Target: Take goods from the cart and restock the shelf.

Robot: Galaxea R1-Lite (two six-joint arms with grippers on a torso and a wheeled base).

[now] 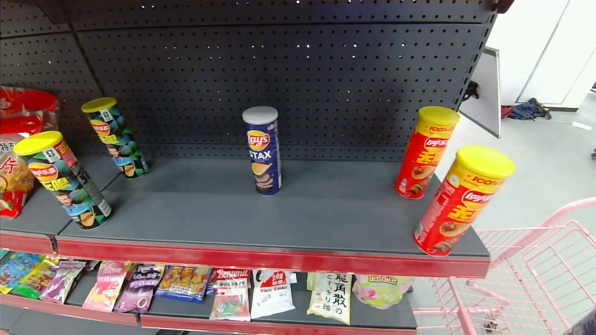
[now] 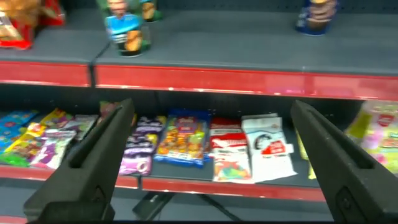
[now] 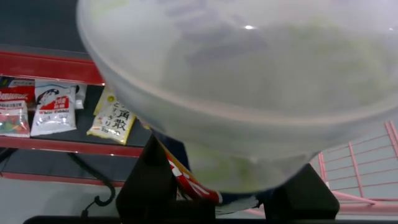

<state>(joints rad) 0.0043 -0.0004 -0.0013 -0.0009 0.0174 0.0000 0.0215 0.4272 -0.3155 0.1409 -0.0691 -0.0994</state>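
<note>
On the left, we are holding our left gripper [image 2: 211, 107] wide open and empty, facing the snack bags [image 2: 186, 140] on the lower shelf. On the upper shelf [image 1: 326, 211], two green-patterned cans [image 1: 65, 181] are standing left, a blue can [image 1: 263, 151] mid-shelf, two red cans [image 1: 426, 151] right. Our right gripper [image 3: 227, 186] is clamping a clear-lidded can [image 3: 249, 93], fingers pressing its sides, with the pink cart [image 1: 535, 270] on the right.
</note>
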